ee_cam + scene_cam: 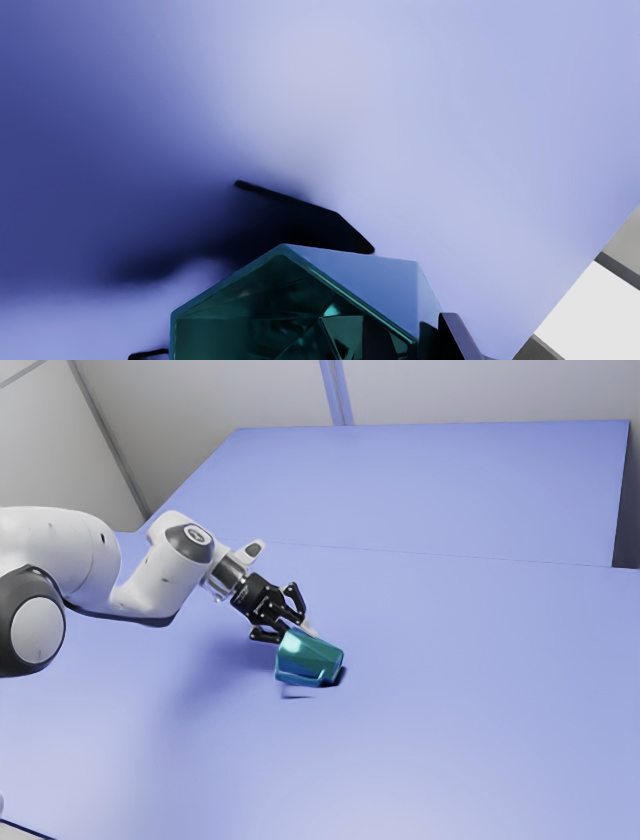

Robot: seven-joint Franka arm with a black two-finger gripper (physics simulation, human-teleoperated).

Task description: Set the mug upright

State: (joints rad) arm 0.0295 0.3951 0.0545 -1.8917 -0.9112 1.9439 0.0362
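The mug (308,659), glossy, teal and faceted, is tipped over the smooth blue table (480,680), its angular mouth toward the black gripper (297,631) just to the exterior view's left, whose opening and hold I cannot tell, and pale walls (200,400) stand far behind.

One mug (303,657) — one tool (294,630) — one arm (150,588)

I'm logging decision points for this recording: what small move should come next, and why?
Probably a gentle squeeze to secure the mug before any turning. It is tipped, not upright, with its open end toward the gripper, which is already right at the rim. Whether it has a firm hold can't be told here, so turning first might let it slip.
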